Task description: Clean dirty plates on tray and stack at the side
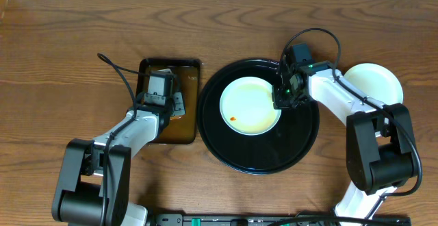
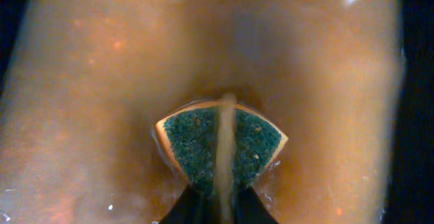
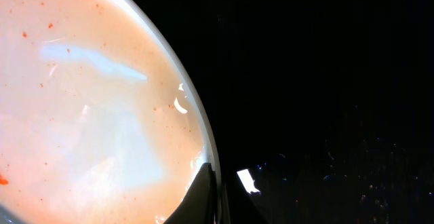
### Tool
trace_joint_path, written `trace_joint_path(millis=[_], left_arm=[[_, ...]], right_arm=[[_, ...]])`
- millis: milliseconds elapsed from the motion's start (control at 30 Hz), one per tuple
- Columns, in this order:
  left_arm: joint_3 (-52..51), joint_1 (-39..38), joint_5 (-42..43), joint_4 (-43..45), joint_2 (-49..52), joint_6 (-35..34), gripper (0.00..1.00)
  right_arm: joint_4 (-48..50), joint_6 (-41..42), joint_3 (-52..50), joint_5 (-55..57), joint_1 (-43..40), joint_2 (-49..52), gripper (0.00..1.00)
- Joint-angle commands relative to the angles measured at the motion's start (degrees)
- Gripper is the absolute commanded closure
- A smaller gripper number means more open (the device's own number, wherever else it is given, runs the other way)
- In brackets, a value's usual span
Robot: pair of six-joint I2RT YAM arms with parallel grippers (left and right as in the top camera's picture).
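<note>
A dirty white plate [image 1: 250, 105] with a red smear lies on the round black tray [image 1: 301, 144]. My right gripper [image 1: 283, 97] is shut on the plate's right rim; in the right wrist view its fingers [image 3: 211, 183] pinch the rim of the plate [image 3: 81, 102], which carries red specks. My left gripper [image 1: 161, 103] is over the black rectangular basin [image 1: 192, 67] of brownish water. In the left wrist view it [image 2: 220, 207] is closing on the thin beige handle of a green-and-orange sponge [image 2: 196, 139] dipped in the liquid.
A clean white plate [image 1: 375, 82] lies on the table to the right of the tray, partly under my right arm. Cables run from both arms. The wooden table [image 1: 68, 48] extends around.
</note>
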Motion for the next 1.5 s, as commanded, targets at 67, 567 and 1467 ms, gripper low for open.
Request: trace_joint_path(millis=[67,567,1467], left_arm=[[-0.1,0.2,-0.5,0.7,-1.1,0.3,0.93],[-0.1,0.2,1.2,3.7,-12.6,2.0,0.92],[-0.1,0.2,1.2,22.5,-26.4,7.9,0.93]], right_arm=[[-0.8,0.4,-0.4,0.9,0.8,1.7,0.99],[-0.9,0.4,-0.4,0.9,0.8,1.7,0.99],[-0.9,0.4,-0.4,0.8,0.8,1.7,0.99]])
